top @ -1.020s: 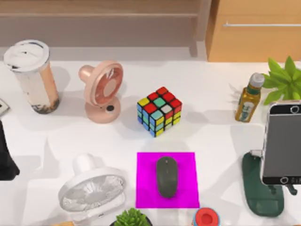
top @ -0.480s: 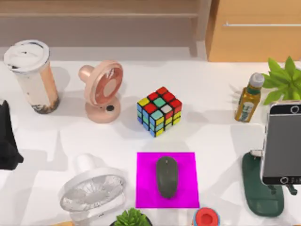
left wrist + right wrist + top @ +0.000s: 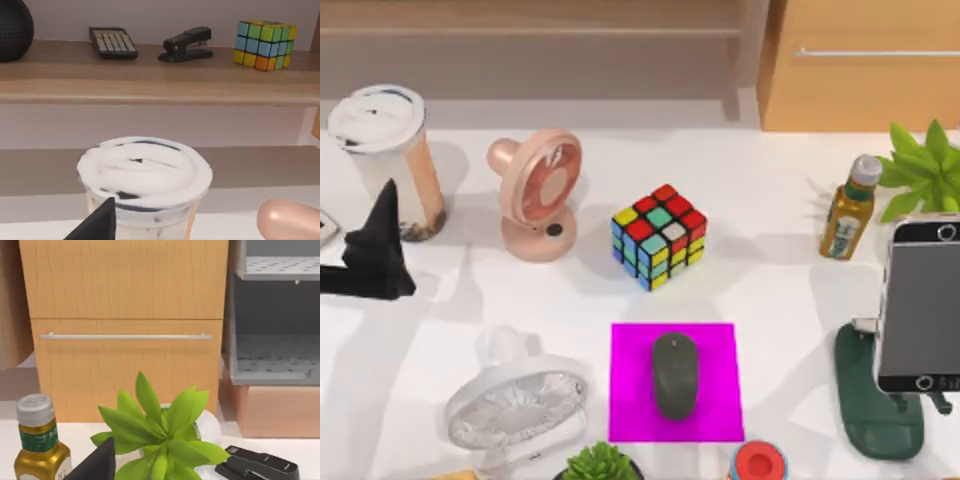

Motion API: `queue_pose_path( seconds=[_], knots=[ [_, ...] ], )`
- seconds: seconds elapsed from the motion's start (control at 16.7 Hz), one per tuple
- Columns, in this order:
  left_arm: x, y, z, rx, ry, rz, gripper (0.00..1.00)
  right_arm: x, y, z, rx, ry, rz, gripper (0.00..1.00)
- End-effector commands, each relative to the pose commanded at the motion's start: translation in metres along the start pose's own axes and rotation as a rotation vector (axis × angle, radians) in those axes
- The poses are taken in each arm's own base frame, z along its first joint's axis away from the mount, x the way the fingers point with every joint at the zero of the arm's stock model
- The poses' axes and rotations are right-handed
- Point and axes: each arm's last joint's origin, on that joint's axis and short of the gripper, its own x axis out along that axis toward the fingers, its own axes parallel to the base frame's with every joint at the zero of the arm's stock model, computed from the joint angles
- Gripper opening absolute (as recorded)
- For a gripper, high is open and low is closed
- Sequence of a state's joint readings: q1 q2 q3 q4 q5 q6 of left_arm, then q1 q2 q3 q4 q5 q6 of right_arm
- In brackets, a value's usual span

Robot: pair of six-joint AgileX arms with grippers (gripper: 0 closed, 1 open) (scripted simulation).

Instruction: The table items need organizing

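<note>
Hovering at the far left of the large glossy white tabletop (image 3: 770, 290), the left gripper (image 3: 382, 235) showed as a black pointed shape just beside the tall clear cup with a white lid and brownish drink (image 3: 390, 160), which stood upright in the back left corner. Whether its fingers were spread or pressed together could not be told. From the left wrist camera, the cup's white lid (image 3: 145, 170) sat close ahead with one black fingertip (image 3: 100, 222) low in front of it, and behind it ran a wooden shelf carrying a dark calculator (image 3: 112, 42), a black stapler (image 3: 187, 45) and a second coloured cube (image 3: 265, 42).

The oval dark grey computer mouse (image 3: 675, 375) lay on the small magenta square mat (image 3: 630, 400) near the front middle of the table. The black-screened, silver-edged smartphone (image 3: 920, 300) stood propped on a dark green stand (image 3: 875, 400) at the right edge. Between them and the cup were a pink desk fan (image 3: 535, 195), a white desk fan (image 3: 515, 405) and a multicoloured puzzle cube (image 3: 660, 235). A small yellow-green bottle (image 3: 848, 210) stood beside a leafy green plant (image 3: 925, 165) at the back right.

The right wrist camera showed one black fingertip (image 3: 97, 462) low in front of the plant (image 3: 160, 440), the bottle (image 3: 40, 445) and a wooden drawer front (image 3: 125, 335); that claw's state could not be told.
</note>
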State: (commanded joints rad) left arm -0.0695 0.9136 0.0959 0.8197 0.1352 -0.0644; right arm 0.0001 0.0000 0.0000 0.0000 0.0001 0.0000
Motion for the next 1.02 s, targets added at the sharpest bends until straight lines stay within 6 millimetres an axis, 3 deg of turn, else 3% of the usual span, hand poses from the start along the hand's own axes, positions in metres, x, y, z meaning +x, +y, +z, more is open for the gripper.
queue_pose_path(
  seconds=[0.6, 0.84, 1.02],
  knots=[
    [0.086, 0.016, -0.079, 0.035, 0.123, 0.132, 1.00, 0.000, 0.000, 0.000, 0.000, 0.000, 0.000, 1.00],
    [0.108, 0.017, -0.093, 0.055, 0.098, 0.171, 1.00, 0.000, 0.000, 0.000, 0.000, 0.000, 0.000, 1.00],
    [0.110, 0.017, -0.094, 0.057, 0.094, 0.175, 1.00, 0.000, 0.000, 0.000, 0.000, 0.000, 0.000, 1.00]
  ],
)
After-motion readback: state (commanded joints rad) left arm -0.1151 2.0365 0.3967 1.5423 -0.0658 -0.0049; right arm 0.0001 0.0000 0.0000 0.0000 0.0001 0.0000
